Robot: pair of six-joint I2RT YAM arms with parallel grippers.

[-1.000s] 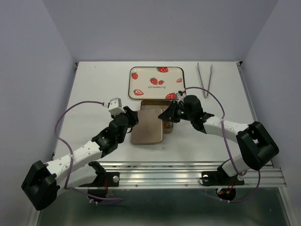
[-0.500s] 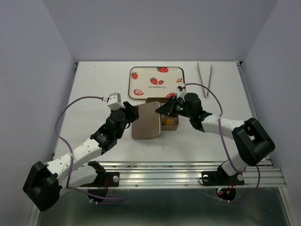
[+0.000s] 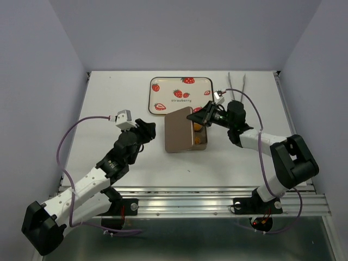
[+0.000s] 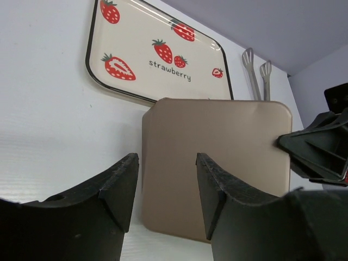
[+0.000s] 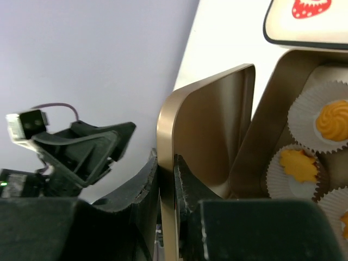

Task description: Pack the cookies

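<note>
Lid has swung right and stands tilted over the tin. Left gripper has backed off, jaws apart, empty. Right gripper pinches the lid's rim. Cookies sit in paper cups inside the tin. Best now: lower it level, corners aligned, then release.

— What sort of place is this?
— A robotics lab, set up as a test cell. The left arm and right arm are bolted to an aluminium rail at the edge of a white worktop.
— Not a kitchen, with those cookies?
— No. Plain pale walls box the worktop in, and purple cables loop off the arms.
</note>
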